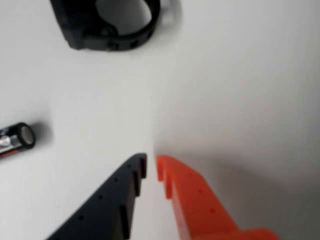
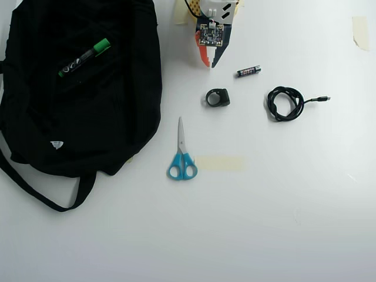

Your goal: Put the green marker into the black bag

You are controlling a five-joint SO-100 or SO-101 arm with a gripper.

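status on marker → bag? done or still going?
Looks done: in the overhead view the green marker lies on the black bag, though whether inside or just on the fabric is unclear. The gripper holds nothing, jaws nearly closed, away from the bag. Nothing obvious left.

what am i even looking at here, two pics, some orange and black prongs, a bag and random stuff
It is a small robot arm on a white table. One picture comes from a camera on its wrist, so the orange and black prongs are its gripper, nearly closed and holding nothing. The other picture looks straight down; there the gripper points down from the top edge. On the table lie a black bag with a green marker resting on it, blue-handled scissors, a small black ring-shaped part, a battery and a coiled black cable. The wrist view shows only the ring part and the battery.
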